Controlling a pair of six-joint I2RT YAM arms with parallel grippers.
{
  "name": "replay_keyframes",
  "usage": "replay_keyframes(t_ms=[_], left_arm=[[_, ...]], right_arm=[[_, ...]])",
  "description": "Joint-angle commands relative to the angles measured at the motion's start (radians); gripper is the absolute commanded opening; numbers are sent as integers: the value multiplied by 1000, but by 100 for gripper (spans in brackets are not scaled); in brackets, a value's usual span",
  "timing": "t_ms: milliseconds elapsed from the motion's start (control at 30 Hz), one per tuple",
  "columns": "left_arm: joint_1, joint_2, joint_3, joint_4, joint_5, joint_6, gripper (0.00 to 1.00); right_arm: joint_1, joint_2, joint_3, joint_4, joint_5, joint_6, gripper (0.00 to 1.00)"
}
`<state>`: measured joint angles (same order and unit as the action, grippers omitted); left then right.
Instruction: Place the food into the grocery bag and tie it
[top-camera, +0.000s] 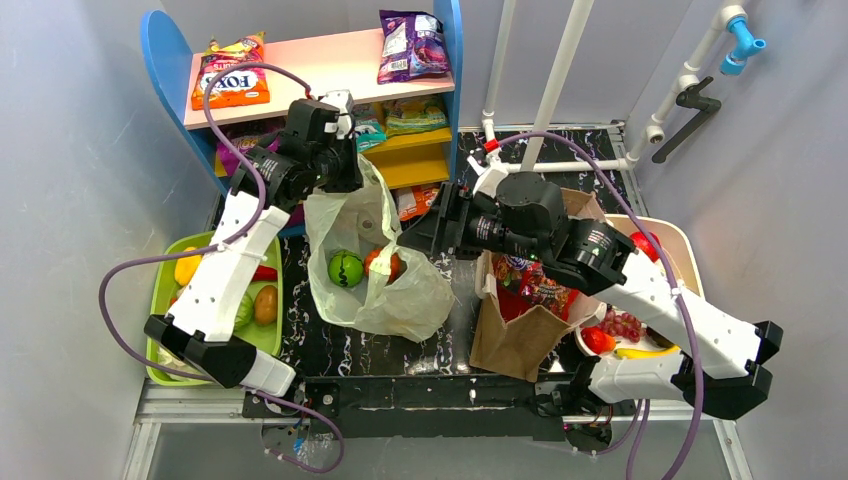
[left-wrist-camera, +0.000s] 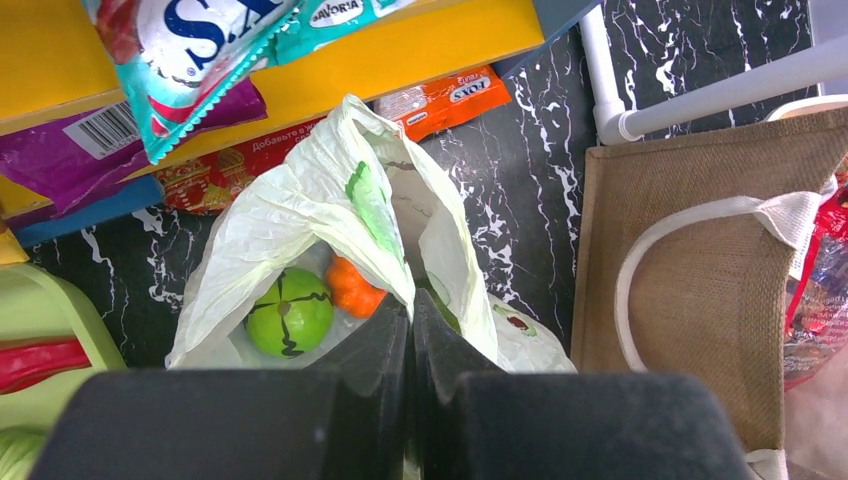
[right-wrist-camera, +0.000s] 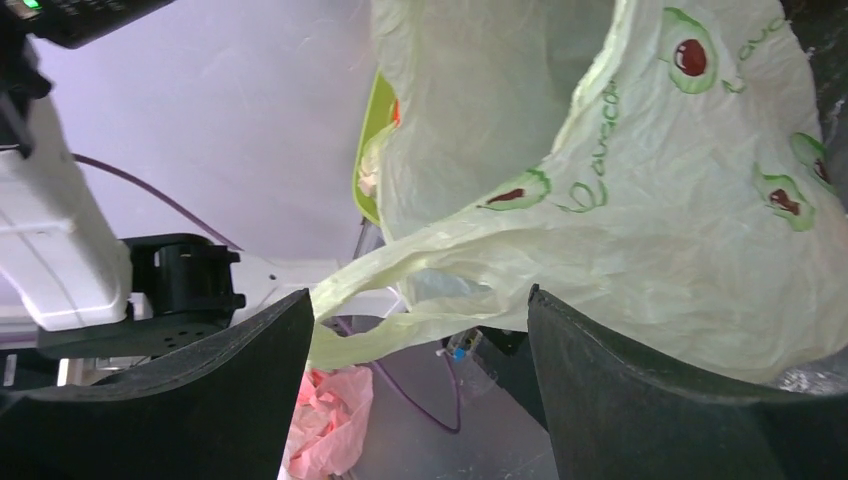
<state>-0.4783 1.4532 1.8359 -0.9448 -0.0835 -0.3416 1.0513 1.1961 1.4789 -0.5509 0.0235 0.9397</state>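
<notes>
The pale-green grocery bag (top-camera: 400, 295) lies open on the dark marble table. A green round food piece (top-camera: 345, 268) and an orange one (top-camera: 383, 263) sit inside it. My left gripper (top-camera: 345, 168) is above the bag's far side, shut on a pinch of its upper film and lifting it. The left wrist view shows the shut gripper (left-wrist-camera: 411, 318), the bag (left-wrist-camera: 270, 220), the green piece (left-wrist-camera: 290, 312) and the orange piece (left-wrist-camera: 352, 287). My right gripper (top-camera: 412, 236) is open at the bag's right side. A loop handle (right-wrist-camera: 400, 285) of the bag (right-wrist-camera: 650, 200) stretches across the open right gripper (right-wrist-camera: 420, 325).
A green tray (top-camera: 160, 290) at the left holds more food, including a yellow piece (top-camera: 186, 268). A brown bag (top-camera: 520, 340) stands right of the grocery bag, under my right arm. A shelf (top-camera: 330, 55) with snack packets is behind. A beige basket (top-camera: 683, 250) with fruit sits at the right.
</notes>
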Motion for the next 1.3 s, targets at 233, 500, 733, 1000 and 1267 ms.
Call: replay_keyframes(t_ms=[233,500,733,1000,1267], left_arm=[[61,-19,9,15,50,1,0],[92,-19,6,15,81,6,0],[105,-43,7,-16,79,13,0],[105,-149,16,-97,102,-5,0],[105,-280,-47,-74,270,-60,0]], right_arm=[[157,72,85,113,66,30,83],[229,106,86,138,84,46,68],[243,122,152,63,130,-19,1],[15,155,318,-137,-85,-162,1],[-164,323,554,-304,-335,-382,1]])
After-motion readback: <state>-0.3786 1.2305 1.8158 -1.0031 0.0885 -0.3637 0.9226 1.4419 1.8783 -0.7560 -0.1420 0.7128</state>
